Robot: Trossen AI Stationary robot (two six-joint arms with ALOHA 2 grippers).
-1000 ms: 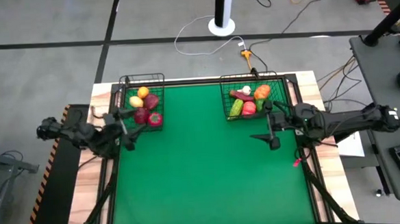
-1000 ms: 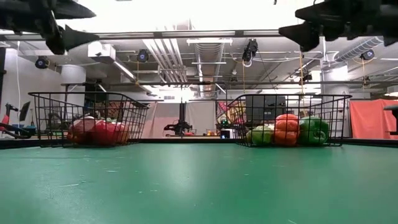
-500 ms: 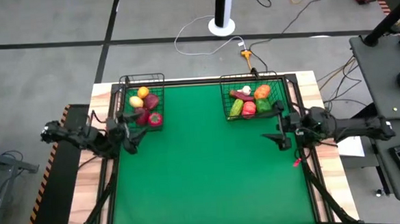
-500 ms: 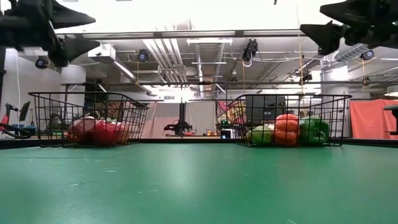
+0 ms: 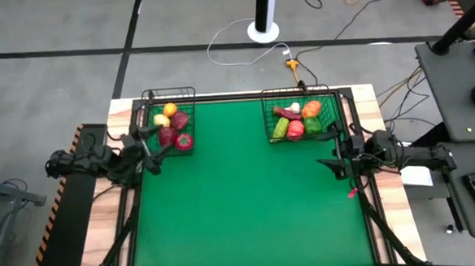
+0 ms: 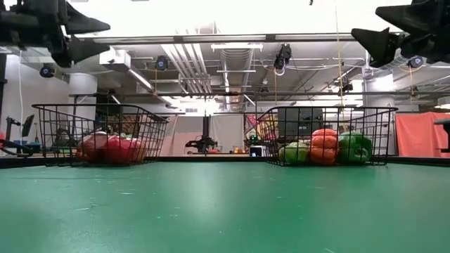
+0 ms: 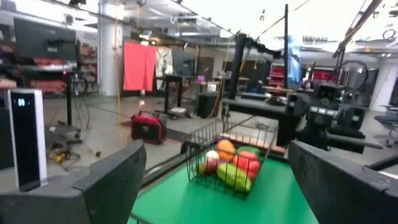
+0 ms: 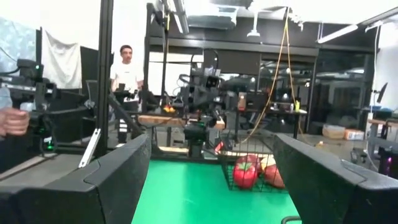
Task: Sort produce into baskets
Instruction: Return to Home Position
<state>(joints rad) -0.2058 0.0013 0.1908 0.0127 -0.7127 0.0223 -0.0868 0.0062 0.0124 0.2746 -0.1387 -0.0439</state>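
The green tabletop carries two black wire baskets along its far edge. The left basket sits in the far left corner. The right basket sits towards the far right corner.

The left end effector hangs over the left edge, just on the near side of the left basket, with its fingers wide apart and nothing between them. The right end effector hangs over the right edge, near the right basket's near corner. Its fingers are also spread wide and hold nothing.

All the produce lies in the baskets. The left basket holds a red pepper, a dark red piece, a maroon piece, a lemon and an orange piece. The right basket holds a pumpkin, a green pepper, a cucumber, a red piece, a long maroon piece and a white piece.

Beyond the tabletop, a person in a white shirt stands in the room. A black and white tower shows a small lit display, too blurred to read.
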